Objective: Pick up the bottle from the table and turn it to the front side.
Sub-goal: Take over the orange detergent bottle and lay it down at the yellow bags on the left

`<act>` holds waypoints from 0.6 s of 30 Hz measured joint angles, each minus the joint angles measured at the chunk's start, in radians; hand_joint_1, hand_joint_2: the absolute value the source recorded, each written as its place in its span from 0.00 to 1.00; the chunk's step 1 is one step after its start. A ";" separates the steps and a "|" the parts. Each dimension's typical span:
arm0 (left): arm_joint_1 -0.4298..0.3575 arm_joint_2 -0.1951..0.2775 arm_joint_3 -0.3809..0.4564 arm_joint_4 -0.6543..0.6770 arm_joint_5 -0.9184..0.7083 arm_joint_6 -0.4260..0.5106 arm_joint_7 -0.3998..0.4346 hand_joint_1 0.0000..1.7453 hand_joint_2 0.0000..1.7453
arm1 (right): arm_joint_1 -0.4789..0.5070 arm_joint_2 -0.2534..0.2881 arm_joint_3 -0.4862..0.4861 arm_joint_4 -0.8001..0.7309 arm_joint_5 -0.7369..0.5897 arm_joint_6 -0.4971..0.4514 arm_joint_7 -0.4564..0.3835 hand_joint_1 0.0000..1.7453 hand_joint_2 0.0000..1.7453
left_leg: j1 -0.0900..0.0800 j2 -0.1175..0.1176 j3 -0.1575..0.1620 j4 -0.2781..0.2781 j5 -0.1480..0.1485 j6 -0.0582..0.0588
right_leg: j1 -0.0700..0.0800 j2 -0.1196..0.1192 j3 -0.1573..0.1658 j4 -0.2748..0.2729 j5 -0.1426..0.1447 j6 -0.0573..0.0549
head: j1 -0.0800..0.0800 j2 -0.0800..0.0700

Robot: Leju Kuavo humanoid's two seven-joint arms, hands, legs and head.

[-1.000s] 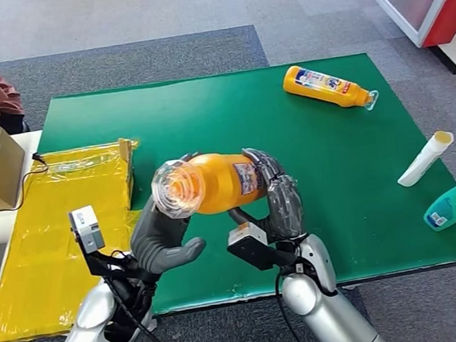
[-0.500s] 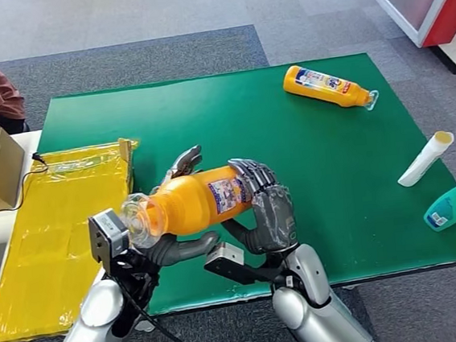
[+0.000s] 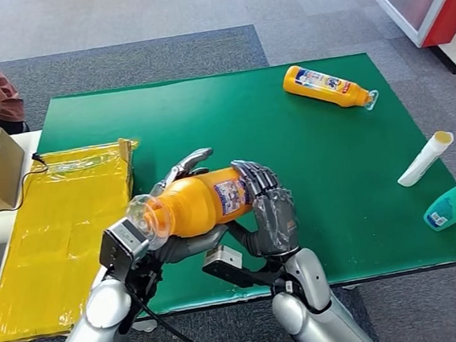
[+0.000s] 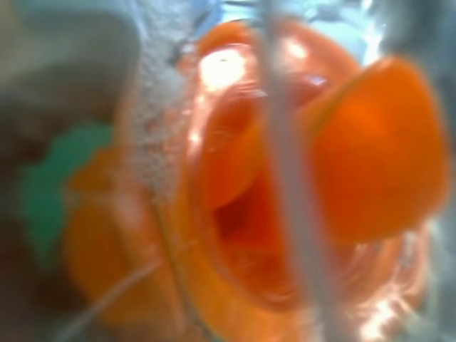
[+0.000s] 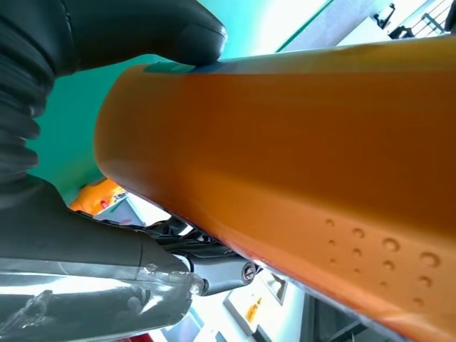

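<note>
Above the green mat (image 3: 336,177) we hold the bottle (image 3: 198,202) lifted: right hand (image 3: 269,207) grips its base, left hand (image 3: 180,212) cradles its neck; turning remains

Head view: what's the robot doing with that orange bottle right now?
The robot holds an orange bottle on its side above the green table. The right hand grips the base end, and the left hand cradles the neck end, with the clear cap pointing toward the robot's left. The bottle's label faces up toward the camera. A second orange bottle, a white tube and a teal bottle lie on the table further right, untouched.
</note>
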 joint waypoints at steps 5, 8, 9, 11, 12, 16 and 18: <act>0.000 0.000 0.000 -0.002 0.017 -0.011 -0.001 1.00 1.00 | 0.001 0.000 0.001 0.000 -0.002 0.000 0.003 1.00 1.00 | 0.000 0.000 0.000 0.000 0.000 0.000 | 0.000 0.000 0.000 0.000 0.000 0.000 | 0.000 0.000; 0.000 0.000 0.002 -0.002 0.030 -0.014 -0.001 1.00 1.00 | 0.005 0.000 0.001 -0.001 -0.009 -0.001 0.003 1.00 1.00 | 0.000 0.000 0.000 0.000 0.000 0.000 | 0.000 0.000 0.000 0.000 0.000 0.000 | 0.000 0.000; 0.001 -0.001 0.003 -0.002 0.033 -0.014 -0.001 1.00 1.00 | 0.008 0.000 0.001 -0.003 -0.015 -0.002 0.003 1.00 1.00 | 0.000 0.000 0.000 0.000 0.000 0.000 | 0.000 0.000 0.000 0.000 0.000 0.000 | 0.000 0.000; 0.003 -0.002 0.004 -0.003 0.035 -0.014 -0.002 1.00 1.00 | 0.015 0.000 0.000 -0.010 -0.032 -0.004 0.003 0.75 1.00 | 0.000 0.000 0.000 0.000 0.000 0.000 | 0.000 0.000 0.000 0.000 0.000 0.000 | 0.000 0.000; 0.005 -0.002 0.004 -0.005 0.035 -0.012 -0.003 1.00 1.00 | 0.019 0.000 0.000 -0.014 -0.042 -0.003 0.003 0.50 1.00 | 0.000 0.000 0.000 0.000 0.000 0.000 | 0.000 0.000 0.000 0.000 0.000 0.000 | 0.000 0.000; 0.028 -0.003 0.007 -0.024 -0.044 0.066 -0.029 1.00 1.00 | 0.034 0.001 -0.011 -0.032 -0.167 0.060 0.004 0.00 1.00 | 0.000 0.000 0.000 0.000 0.000 0.000 | 0.000 0.000 0.000 0.000 0.000 0.000 | 0.000 0.000; 0.048 -0.003 0.012 -0.043 -0.143 0.152 -0.049 1.00 1.00 | 0.041 0.002 -0.029 -0.041 -0.253 0.102 0.003 0.00 1.00 | 0.000 0.000 0.000 0.000 0.000 0.000 | 0.000 0.000 0.000 0.000 0.000 0.000 | 0.000 0.000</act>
